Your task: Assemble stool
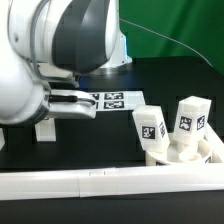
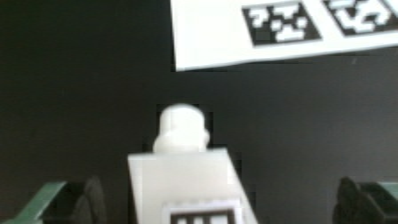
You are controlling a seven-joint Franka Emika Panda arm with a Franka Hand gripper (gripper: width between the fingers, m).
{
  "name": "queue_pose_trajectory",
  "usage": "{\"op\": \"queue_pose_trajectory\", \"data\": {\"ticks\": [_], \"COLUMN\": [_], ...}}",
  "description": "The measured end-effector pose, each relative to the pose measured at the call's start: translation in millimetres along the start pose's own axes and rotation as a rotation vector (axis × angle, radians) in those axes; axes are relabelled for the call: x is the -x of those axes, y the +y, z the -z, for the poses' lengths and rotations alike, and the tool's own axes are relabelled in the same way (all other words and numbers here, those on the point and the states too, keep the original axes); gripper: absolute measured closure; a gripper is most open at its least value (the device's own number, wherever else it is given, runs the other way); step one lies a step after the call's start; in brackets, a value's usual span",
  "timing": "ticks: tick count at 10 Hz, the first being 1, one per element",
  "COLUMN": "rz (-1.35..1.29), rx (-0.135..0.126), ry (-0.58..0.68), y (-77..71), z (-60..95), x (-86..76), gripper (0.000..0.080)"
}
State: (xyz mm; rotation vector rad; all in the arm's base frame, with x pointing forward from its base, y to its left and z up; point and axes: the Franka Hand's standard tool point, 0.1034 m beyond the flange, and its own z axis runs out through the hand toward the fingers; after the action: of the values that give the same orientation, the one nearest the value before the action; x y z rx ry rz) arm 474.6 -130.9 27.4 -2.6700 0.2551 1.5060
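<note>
A small white stool leg (image 1: 45, 129) lies on the black table at the exterior view's left, under my hand. In the wrist view this leg (image 2: 183, 165) lies between my two fingers, its round peg toward the marker board and a tag on its near end. My gripper (image 2: 217, 202) is open, with a dark gap between the leg and each finger (image 2: 64, 203). In the exterior view the gripper (image 1: 46, 116) is partly hidden by the arm. The seat disc (image 1: 181, 153) sits at the right with two tagged legs (image 1: 150, 128) (image 1: 192, 118) standing upright in it.
The marker board (image 1: 112, 100) lies flat behind the leg and shows in the wrist view (image 2: 285, 30). A long white rail (image 1: 100, 184) runs along the front of the table. The arm's body fills the upper left of the exterior view.
</note>
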Motion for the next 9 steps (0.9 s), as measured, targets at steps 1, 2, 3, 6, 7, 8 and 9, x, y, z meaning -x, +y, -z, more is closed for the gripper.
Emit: {"op": "queue_pose_trajectory", "data": {"ticks": [1, 2, 3, 6, 7, 8, 9], "rz": [0.0, 0.0, 0.0, 0.01, 0.016, 0.022, 0.018], "rx": [0.001, 0.001, 0.0, 0.01, 0.016, 0.02, 0.021], "ry": [0.009, 0.011, 0.01, 0.055, 0.084, 0.112, 0.118], "y": [0.4, 0.5, 1.0, 0.8, -2.3, -4.8, -6.8], "z": [1.1, 1.7, 1.3, 10.5, 16.7, 21.4, 20.4], "x": [-1.1, -0.9, -1.0, -7.5, -9.7, -12.6, -15.3], "gripper": [0.015, 0.015, 0.015, 0.015, 0.015, 0.015, 0.015]}}
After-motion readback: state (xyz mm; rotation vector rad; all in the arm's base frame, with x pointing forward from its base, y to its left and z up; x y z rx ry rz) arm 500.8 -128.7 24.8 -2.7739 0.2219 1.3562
